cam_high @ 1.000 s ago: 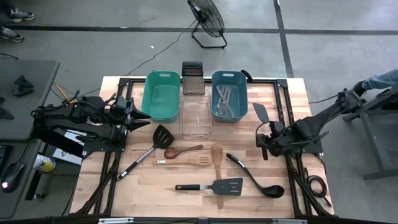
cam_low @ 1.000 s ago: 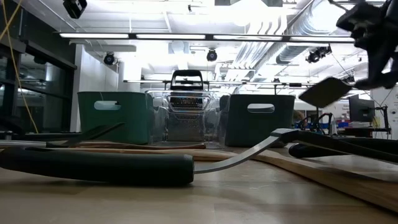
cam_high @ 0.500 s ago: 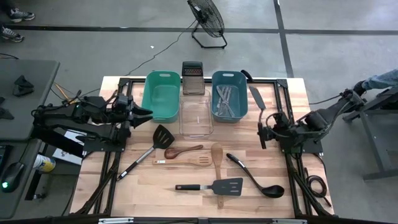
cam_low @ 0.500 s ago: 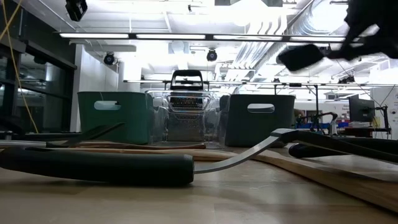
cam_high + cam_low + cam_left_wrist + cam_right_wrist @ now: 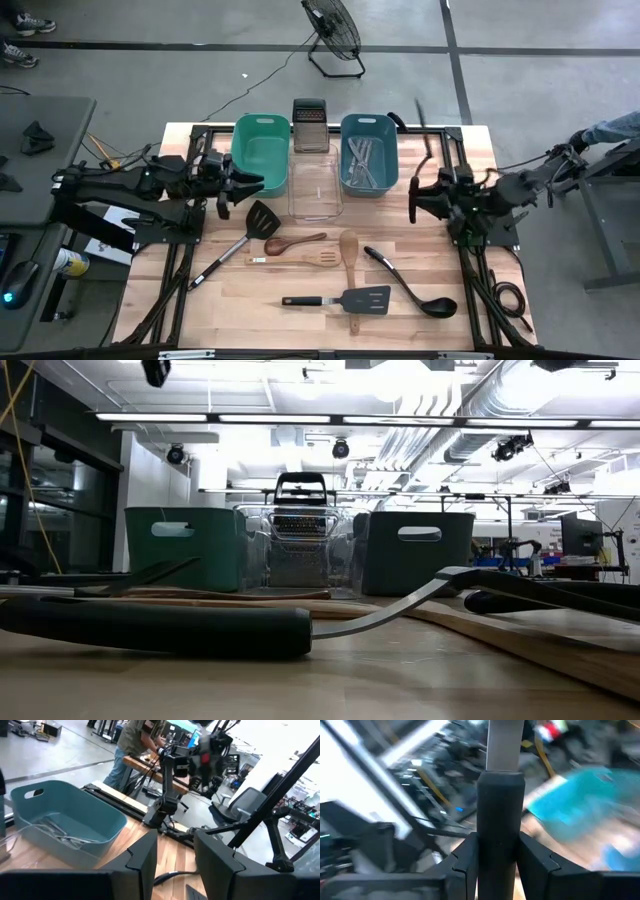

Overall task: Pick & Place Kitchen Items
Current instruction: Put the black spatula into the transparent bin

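Above the table's right side: right gripper [image 5: 497,857] clamped on a black-handled turner [image 5: 421,150], held aloft near the blue tub [image 5: 369,155].
No legible writing or labels seen. Blue tub holds silver metal utensils [image 5: 60,832]; teal tub [image 5: 259,152] and clear tub [image 5: 315,190] show nothing inside. Left gripper [image 5: 172,855], fingers apart and holding nothing, hovers beside the teal tub. Wooden spoons [image 5: 348,255], black turners [image 5: 345,299] and ladle [image 5: 410,285] lie on the tabletop.
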Controlling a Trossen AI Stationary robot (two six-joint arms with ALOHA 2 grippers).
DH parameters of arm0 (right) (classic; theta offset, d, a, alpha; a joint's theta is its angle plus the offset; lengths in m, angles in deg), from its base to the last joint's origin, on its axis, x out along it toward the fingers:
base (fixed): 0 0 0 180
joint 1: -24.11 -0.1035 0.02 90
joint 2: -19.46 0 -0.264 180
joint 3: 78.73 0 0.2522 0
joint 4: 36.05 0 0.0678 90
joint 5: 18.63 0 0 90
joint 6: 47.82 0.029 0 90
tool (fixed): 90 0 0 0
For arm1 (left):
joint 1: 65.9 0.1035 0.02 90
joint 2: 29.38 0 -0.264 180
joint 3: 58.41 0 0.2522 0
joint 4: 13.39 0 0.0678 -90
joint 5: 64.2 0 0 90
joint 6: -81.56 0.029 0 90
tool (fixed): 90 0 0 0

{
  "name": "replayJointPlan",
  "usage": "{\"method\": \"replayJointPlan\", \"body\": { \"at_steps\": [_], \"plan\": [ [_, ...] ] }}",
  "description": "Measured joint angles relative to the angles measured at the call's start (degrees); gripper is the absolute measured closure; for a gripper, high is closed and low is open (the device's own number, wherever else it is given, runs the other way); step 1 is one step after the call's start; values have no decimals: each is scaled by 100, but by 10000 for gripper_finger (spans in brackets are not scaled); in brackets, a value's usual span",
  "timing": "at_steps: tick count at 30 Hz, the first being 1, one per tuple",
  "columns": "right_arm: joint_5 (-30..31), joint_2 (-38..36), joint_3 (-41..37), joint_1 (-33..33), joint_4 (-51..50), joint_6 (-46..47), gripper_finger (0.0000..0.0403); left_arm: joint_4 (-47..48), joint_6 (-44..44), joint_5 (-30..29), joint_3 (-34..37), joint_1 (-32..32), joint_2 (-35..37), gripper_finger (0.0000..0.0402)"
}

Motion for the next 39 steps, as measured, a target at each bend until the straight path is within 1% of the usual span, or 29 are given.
{"method": "replayJointPlan", "body": {
  "at_steps": [4,7,14,18,21,25,28,30,34,39],
  "plan": [
    [-620,4,0,0,780,-755,303,-492,0,81,0,0,-299,274],
    [-863,4,0,0,1109,-1011,303,-896,82,234,0,0,-543,274],
    [-990,6,0,0,1374,-1138,303,-1674,457,644,4,0,-1003,274],
    [-757,90,0,11,1385,-864,303,-2013,574,650,4,0,-1211,270],
    [-587,283,0,114,1399,-641,303,-2317,581,796,4,0,-1431,244],
    [-533,715,0,383,1558,-434,303,-2821,564,940,-46,0,-1812,182],
    [-549,1071,0,629,1750,-349,303,-2834,580,939,-246,0,-2115,140],
    [-549,1283,0,794,1880,-231,303,-2844,637,938,-423,0,-2299,123],
    [-745,1707,0,1143,2067,-13,303,-2813,730,972,-797,2,-2630,113],
    [-1591,2213,0,1588,2822,37,303,-2528,756,984,-1263,4,-2999,112]
  ]
}}
